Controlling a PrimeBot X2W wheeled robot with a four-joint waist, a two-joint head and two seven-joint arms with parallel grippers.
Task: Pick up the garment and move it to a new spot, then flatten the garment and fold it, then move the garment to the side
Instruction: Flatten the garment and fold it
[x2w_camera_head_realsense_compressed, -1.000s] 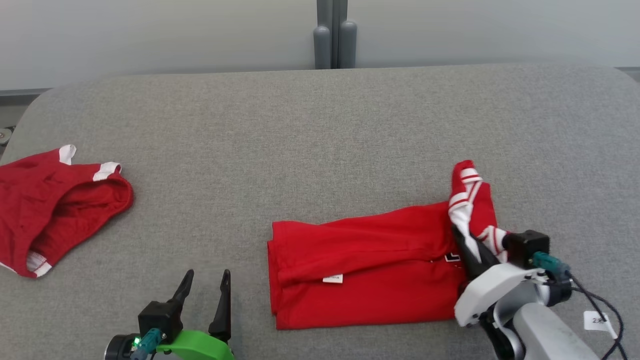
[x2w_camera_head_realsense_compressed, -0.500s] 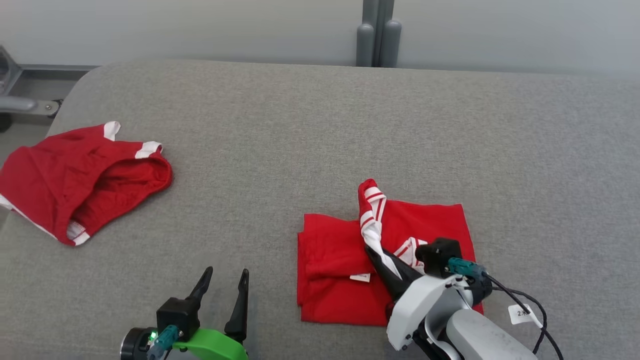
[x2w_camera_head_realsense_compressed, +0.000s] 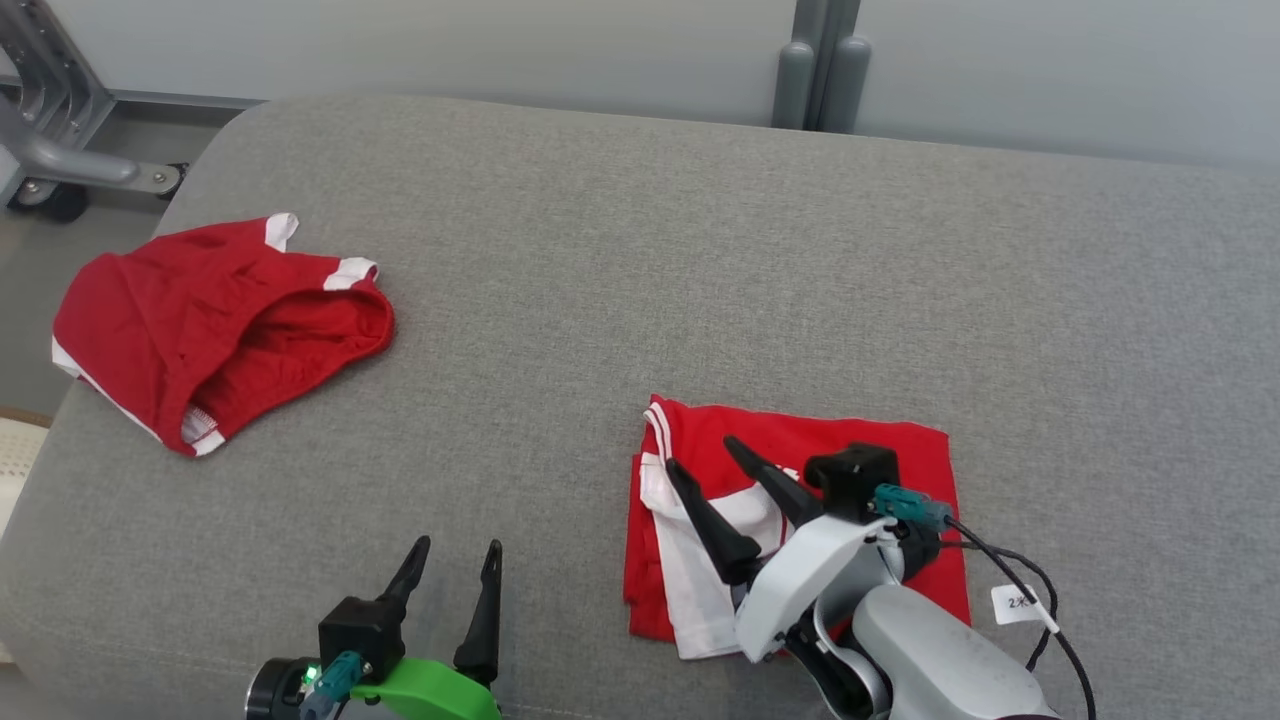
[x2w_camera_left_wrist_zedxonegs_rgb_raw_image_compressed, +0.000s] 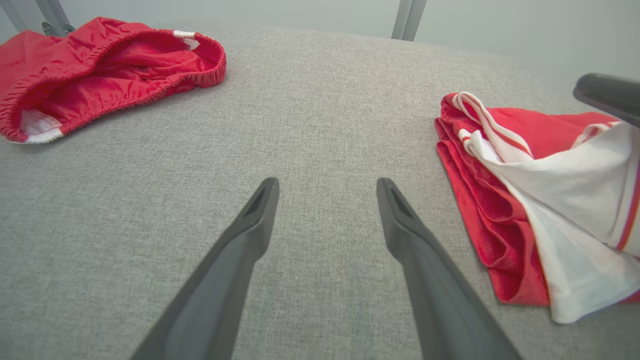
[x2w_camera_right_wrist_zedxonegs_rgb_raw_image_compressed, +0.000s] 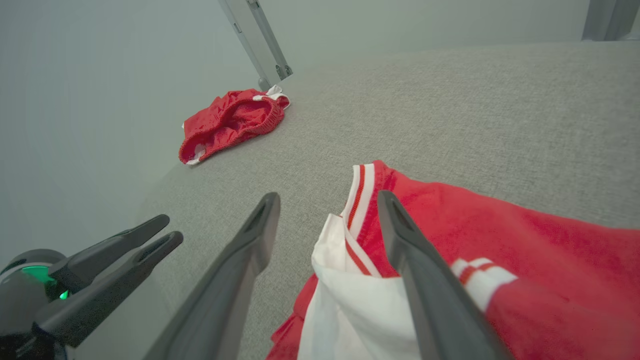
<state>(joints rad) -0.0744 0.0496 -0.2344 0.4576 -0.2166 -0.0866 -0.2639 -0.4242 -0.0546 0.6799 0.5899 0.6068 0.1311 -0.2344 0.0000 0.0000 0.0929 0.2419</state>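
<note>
Grey fabric table (x2w_camera_head_realsense_compressed: 640, 250) — folded red garment (x2w_camera_head_realsense_compressed: 920, 460), red shorts (x2w_camera_head_realsense_compressed: 200, 320).

1. You are looking along the right gripper (x2w_camera_right_wrist_zedxonegs_rgb_raw_image_compressed: 327, 200): its two dark fingers stand well apart.
2. Under them lies the garment (x2w_camera_right_wrist_zedxonegs_rgb_raw_image_compressed: 500, 235), folded red cloth on the grey padded surface (x2w_camera_right_wrist_zedxonegs_rgb_raw_image_compressed: 450, 100).
3. Its striped red-and-white edge (x2w_camera_right_wrist_zedxonegs_rgb_raw_image_compressed: 357, 200) shows between the fingers, with a white panel (x2w_camera_right_wrist_zedxonegs_rgb_raw_image_compressed: 350, 310) nearer you.
4. The finger on the view's right crosses the cloth; you cannot tell whether it touches.
5. The left gripper (x2w_camera_right_wrist_zedxonegs_rgb_raw_image_compressed: 170, 229) sits low at the view's left, beside a green light (x2w_camera_right_wrist_zedxonegs_rgb_raw_image_compressed: 35, 275).
6. A second red garment (x2w_camera_right_wrist_zedxonegs_rgb_raw_image_compressed: 230, 122) lies crumpled well apart, near a metal frame (x2w_camera_right_wrist_zedxonegs_rgb_raw_image_compressed: 255, 40).
</note>
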